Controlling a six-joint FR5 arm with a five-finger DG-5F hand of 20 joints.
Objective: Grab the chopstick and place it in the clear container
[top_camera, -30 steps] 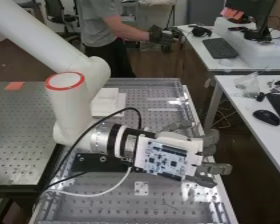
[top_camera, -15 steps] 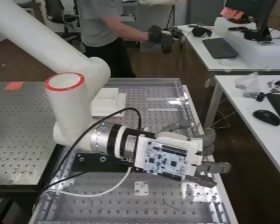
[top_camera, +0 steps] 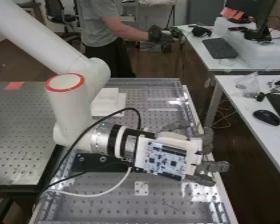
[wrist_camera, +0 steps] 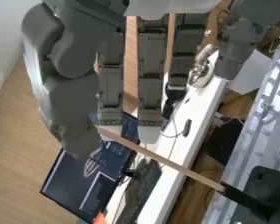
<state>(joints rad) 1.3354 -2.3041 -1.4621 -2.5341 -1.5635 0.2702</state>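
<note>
Bent in just a little more since the earlier frame, the outer fingers of the hand point(top_camera: 214, 166) have moved, while the white arm point(top_camera: 74, 110) has stayed put over the bench point(top_camera: 104, 202). The hand is open, with long, mostly straight fingers. In the wrist view, the wooden chopstick point(wrist_camera: 174, 165) slants by the fingertips, one end near the thumb point(wrist_camera: 74, 120). I can't tell if they touch it. Its other end meets a black piece point(wrist_camera: 247, 200).
</note>
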